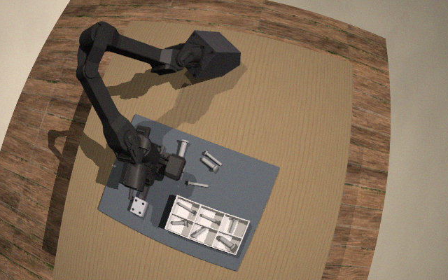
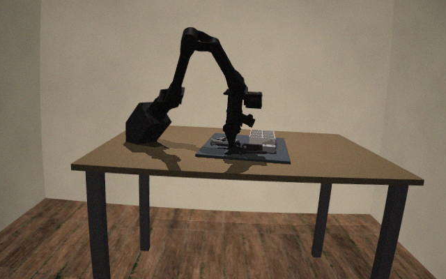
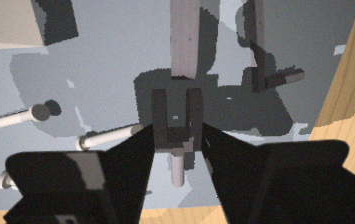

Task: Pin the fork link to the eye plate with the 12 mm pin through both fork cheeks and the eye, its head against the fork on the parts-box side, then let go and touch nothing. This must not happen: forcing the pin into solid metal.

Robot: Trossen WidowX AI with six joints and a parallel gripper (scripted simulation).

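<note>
Top view: arm (image 1: 96,91) reaching from its base (image 1: 217,52) down over the near-left part of the grey mat (image 1: 241,182), hiding the fork link. Gripper (image 1: 137,192) pointing straight down, the pale square block (image 1: 138,206) with four holes just beside it. Loose pins lying on the mat: a thick one (image 1: 183,147), a pair side by side, a thin one (image 1: 197,184). Parts box (image 1: 207,224) with six compartments sitting near the mat's front edge, a pin lying in each.

Exterior view: arm (image 2: 233,84) standing nearly upright over the mat (image 2: 279,153) on the table (image 2: 324,157), fingertips down at mat level, the parts box (image 2: 263,134) behind and to the right.

Wrist view: black fingers clamping the dark fork link (image 3: 176,125) from both sides, its two cheeks upright with the slot between them open toward the eye plate (image 3: 184,40). Eye plate's end lying just at the mouth of the slot; impossible to tell whether touching. Fork link's own pale shank showing just below the fork, between the fingertips; a pin (image 3: 109,136) lying left of the fork, another farther left. Parts box (image 3: 8,22) sitting at the upper left corner.
</note>
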